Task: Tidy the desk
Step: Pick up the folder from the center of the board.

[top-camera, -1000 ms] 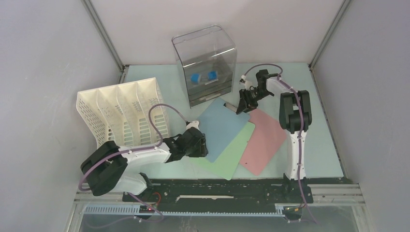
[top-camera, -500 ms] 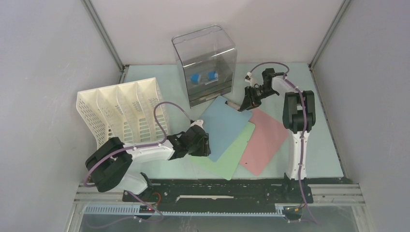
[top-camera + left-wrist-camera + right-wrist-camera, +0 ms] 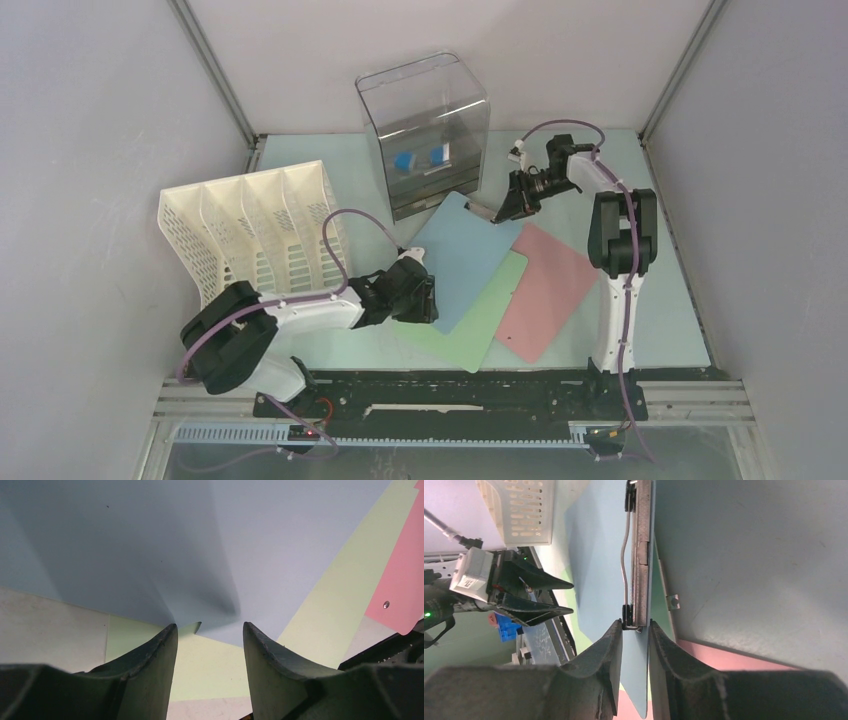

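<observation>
While the left gripper (image 3: 207,627) gapes at the blue clipboard's (image 3: 465,260) corner, the right gripper (image 3: 635,622) straddles its clip (image 3: 642,555); grip unclear.

On the tabletop (image 3: 340,180), the file rack (image 3: 255,235) stands at the left and the drawer box (image 3: 422,130) at the back centre. Before the box three boards overlap: the uppermost clipboard (image 3: 462,262) lies leftmost, the middle clipboard (image 3: 480,320) partly under it, and the rightmost clipboard (image 3: 545,290) beyond.
</observation>
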`<state>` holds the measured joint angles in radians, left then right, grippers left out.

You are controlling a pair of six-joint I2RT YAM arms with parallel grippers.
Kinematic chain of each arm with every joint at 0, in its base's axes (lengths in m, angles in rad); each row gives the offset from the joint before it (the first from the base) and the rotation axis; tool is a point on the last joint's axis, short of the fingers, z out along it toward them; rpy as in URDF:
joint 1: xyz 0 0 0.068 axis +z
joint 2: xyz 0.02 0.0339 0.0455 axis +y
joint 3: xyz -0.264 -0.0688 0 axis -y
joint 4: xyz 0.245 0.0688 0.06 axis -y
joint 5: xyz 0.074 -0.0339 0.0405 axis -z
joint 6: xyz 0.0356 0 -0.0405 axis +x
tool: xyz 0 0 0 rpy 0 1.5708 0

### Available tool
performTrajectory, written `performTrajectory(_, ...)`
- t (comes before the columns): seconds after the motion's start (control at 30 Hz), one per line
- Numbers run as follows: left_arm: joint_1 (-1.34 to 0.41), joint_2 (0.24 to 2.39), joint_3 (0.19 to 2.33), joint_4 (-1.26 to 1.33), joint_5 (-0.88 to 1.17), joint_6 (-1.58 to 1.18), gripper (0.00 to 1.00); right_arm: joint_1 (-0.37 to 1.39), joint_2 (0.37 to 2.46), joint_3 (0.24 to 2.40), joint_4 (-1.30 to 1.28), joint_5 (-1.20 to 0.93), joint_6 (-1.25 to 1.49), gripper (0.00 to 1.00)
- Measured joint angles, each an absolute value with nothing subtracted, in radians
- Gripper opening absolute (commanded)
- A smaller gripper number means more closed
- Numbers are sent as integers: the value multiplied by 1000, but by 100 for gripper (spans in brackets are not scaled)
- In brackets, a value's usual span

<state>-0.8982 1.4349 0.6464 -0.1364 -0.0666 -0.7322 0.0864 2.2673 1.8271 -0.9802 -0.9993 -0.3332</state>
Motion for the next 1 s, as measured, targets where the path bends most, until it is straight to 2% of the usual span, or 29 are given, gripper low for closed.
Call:
performTrajectory(0.17,-898,1437,648,-136,-66,-732,55,86,2259,1838,-1003,-1029,-342,31)
performTrajectory(0.33,-898,1437,648,-136,-66,-733,55,85,2248,1840,-1027,-1053,-354,26)
performTrajectory(0.5,-898,1437,648,-135,-66,-733,55,86,2230,1847,-1065,-1082,-360,6)
performTrajectory(0.6,-898,1437,648,-134,-66,-733,55,86,2220,1848,-1083,-1096,-361,0)
performTrajectory(0.7,-898,1437,648,-132,-65,-733,57,86,2206,1849,-1096,-1106,-362,0)
performTrajectory(0.83,-898,1428,647,-127,-63,-732,66,86,2182,1849,-1113,-1111,-374,0)
performTrajectory(1.0,-898,1376,623,-113,-60,-719,83,87,2159,1849,-1129,-1120,-385,0)
